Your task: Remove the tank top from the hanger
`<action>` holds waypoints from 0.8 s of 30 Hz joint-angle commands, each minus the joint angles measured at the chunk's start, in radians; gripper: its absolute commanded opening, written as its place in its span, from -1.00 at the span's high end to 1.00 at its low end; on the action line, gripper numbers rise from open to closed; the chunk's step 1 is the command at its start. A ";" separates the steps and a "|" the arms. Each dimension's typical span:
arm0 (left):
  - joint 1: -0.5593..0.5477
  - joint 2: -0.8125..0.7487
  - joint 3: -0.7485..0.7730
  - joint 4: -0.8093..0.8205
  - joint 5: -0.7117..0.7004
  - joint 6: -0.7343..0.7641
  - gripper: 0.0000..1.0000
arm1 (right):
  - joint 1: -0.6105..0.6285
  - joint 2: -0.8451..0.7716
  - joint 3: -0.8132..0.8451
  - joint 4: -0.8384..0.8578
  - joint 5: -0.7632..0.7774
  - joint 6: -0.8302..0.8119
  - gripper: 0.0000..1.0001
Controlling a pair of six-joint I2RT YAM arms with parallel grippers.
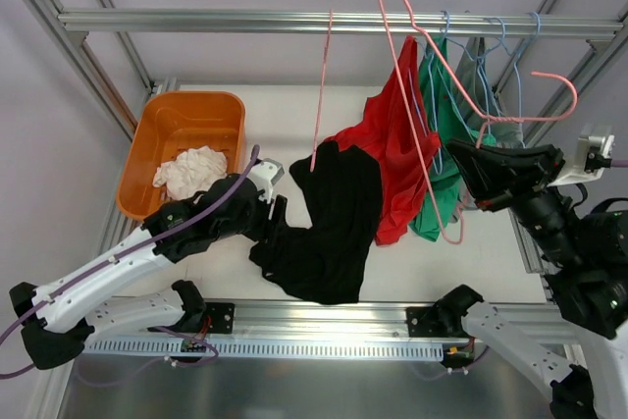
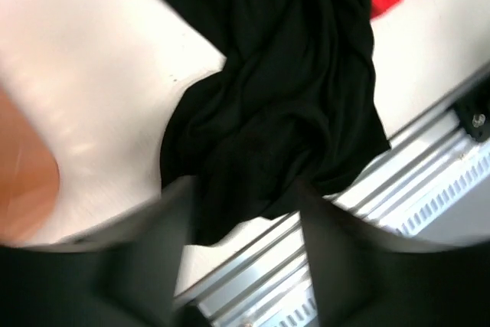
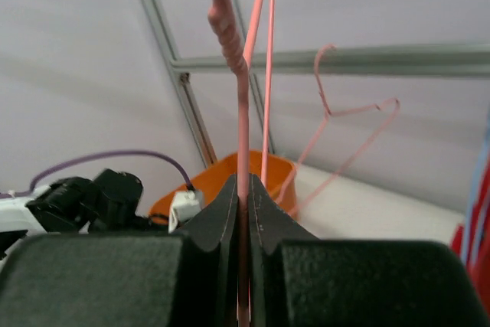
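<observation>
Cataloguing this moment item by item, we enter first the pink wire hanger (image 3: 243, 135). It is raised and tilted off the overhead rail (image 1: 196, 20), and we judge the garment is already free of it. The right gripper (image 3: 243, 185) has its jaws pressed together on that wire. Its arm reaches up from the right base with the wrist turned inward toward the clothes. Next is the black tank top (image 1: 334, 228), which lies on the white table beside a red garment (image 1: 392, 159). Its lower half is near the front edge. We see no strap caught on the hanger. The left gripper (image 2: 245, 204) has its jaws apart, with the black hem lying between the fingers (image 2: 164, 235), so we read nothing as pinched. That arm stretches low and diagonal from the left base, the wrist pitched down at the cloth, having let go of it. We also note a green garment (image 1: 442, 134), a second pink hanger (image 1: 325, 85) and an orange bin (image 1: 157, 115) holding a white cloth (image 1: 191, 172).
</observation>
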 commanded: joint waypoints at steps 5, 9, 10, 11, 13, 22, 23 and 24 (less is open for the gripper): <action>-0.002 -0.068 0.071 -0.057 -0.186 -0.042 -0.97 | 0.006 0.065 0.114 -0.645 0.222 0.034 0.99; -0.002 -0.074 0.161 -0.172 -0.252 -0.016 -0.97 | 0.006 0.150 0.166 -0.719 0.299 0.020 1.00; -0.002 -0.079 0.171 -0.202 -0.264 0.004 -0.97 | 0.009 0.171 0.189 -0.720 0.302 0.013 1.00; -0.002 -0.083 0.174 -0.212 -0.272 0.014 -0.97 | 0.010 0.226 0.207 -0.722 0.308 0.004 0.99; -0.004 -0.100 0.174 -0.233 -0.277 0.036 -0.97 | 0.021 0.294 0.261 -0.731 0.340 -0.027 0.99; -0.004 -0.157 0.086 -0.221 -0.303 0.013 -0.97 | 0.041 0.736 0.726 -0.720 0.429 -0.111 0.99; -0.002 -0.154 0.078 -0.213 -0.300 0.010 -0.97 | 0.041 0.769 0.758 -0.720 0.440 -0.122 0.99; -0.002 -0.148 0.073 -0.210 -0.297 0.005 -0.97 | 0.041 0.798 0.810 -0.722 0.457 -0.130 0.99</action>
